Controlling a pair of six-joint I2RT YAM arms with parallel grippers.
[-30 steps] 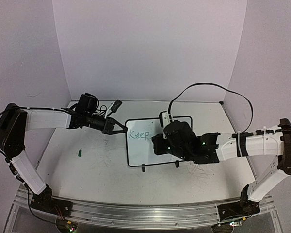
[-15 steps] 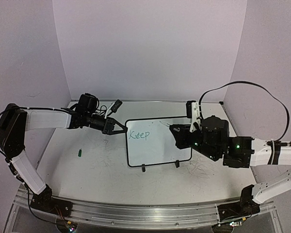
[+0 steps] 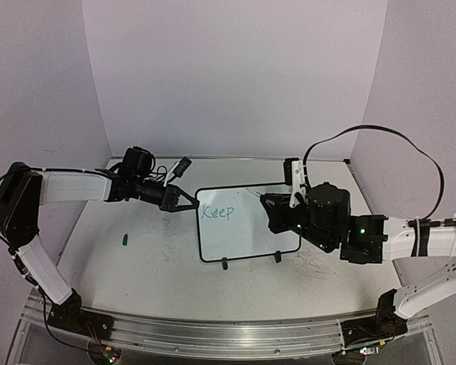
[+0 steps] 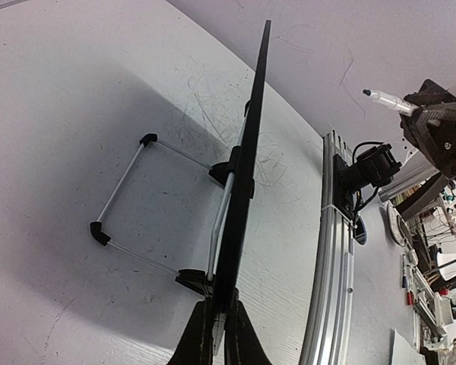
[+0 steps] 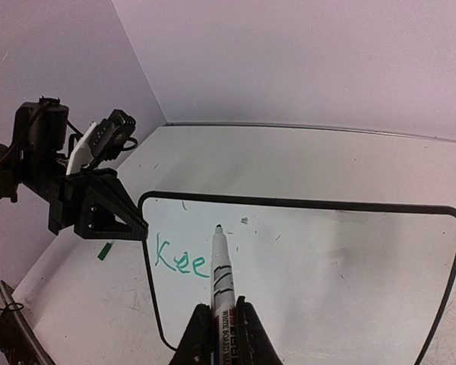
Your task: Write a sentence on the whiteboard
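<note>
Fingers: right fingers (image 5: 200, 334) clamped on the marker (image 5: 222, 277), now drawn back to the right edge of the whiteboard (image 3: 243, 242), which stands mid-worktop (image 3: 137, 262). Left fingers (image 4: 200, 338) pinch its left rim. The sentence (image 3: 215, 214) reads only "Keep"; the next word is pending.

whiteboard (image 3: 243, 239): one
whiteboard feet (image 3: 225, 264): two
marker (image 5: 222, 266): one
small green object (image 3: 126, 240) on the surface: one
words of the sentence (image 3: 216, 214): one, "Keep"
arms (image 3: 68, 186): two

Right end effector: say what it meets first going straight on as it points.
Probably the whiteboard, met by the tip of the marker it grips, just right of the green word; depth is unclear.
</note>
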